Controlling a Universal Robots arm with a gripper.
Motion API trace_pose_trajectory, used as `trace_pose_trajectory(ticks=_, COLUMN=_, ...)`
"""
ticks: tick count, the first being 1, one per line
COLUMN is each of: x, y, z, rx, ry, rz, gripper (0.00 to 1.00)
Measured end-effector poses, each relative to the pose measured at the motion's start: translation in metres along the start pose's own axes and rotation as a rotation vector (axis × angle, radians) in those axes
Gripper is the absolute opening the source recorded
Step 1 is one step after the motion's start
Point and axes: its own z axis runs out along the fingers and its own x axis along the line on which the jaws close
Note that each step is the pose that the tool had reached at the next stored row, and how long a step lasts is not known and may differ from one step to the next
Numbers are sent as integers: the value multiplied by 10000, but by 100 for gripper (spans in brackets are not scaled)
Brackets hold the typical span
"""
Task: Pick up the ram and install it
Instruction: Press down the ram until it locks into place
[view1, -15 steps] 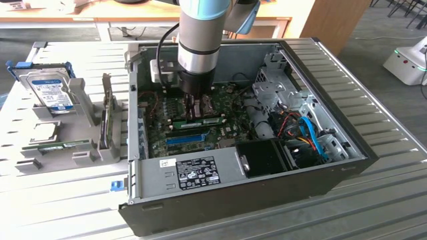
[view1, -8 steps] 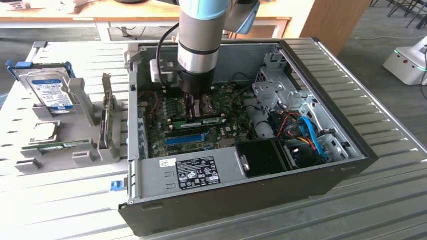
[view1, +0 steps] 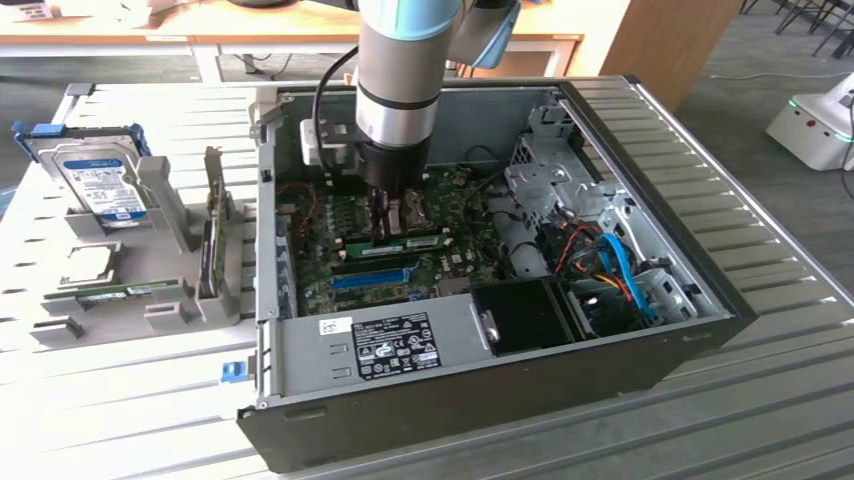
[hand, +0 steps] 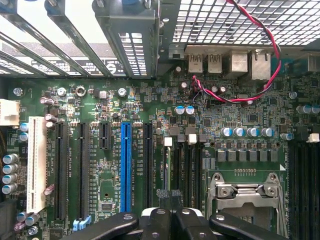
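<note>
From the exterior view's left: hard drive (view1: 104, 180) on the worktop (view1: 120, 400); inside the case (view1: 467, 400), the tool (view1: 388, 222), shut, presses the ram (view1: 416, 243) into its slot. Light, stiff, fragile; best gripped by its long edges.

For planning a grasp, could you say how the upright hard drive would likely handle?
The hard drive looks like a rigid metal box, so it is probably stiff and heavy for its size. Propped on edge in its grey holder, it may tip if pushed.
</note>
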Motion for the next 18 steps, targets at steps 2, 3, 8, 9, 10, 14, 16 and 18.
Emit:
trace_pose_trajectory(ticks=2, x=0, y=0, z=0, rx=0, ry=2, rz=1, gripper=11)
trace_pose_trajectory(ticks=3, x=0, y=0, z=0, rx=0, ry=1, rz=1, gripper=11)
trace_pose_trajectory(ticks=8, x=0, y=0, z=3, rx=0, ry=0, rz=1, gripper=11)
trace_pose_trajectory(ticks=9, x=0, y=0, z=3, rx=0, ry=0, rz=1, gripper=11)
trace_pose_trajectory(ticks=10, x=0, y=0, z=3, rx=0, ry=1, rz=1, gripper=11)
trace_pose_trajectory(ticks=14, x=0, y=0, z=3, rx=0, ry=1, rz=1, gripper=11)
trace_pose_trajectory(ticks=16, x=0, y=0, z=1, rx=1, ry=-1, rz=0, gripper=11)
trace_pose_trajectory(ticks=18, x=-3, y=-1, z=-13, rx=14, ry=-16, rz=-1, gripper=11)
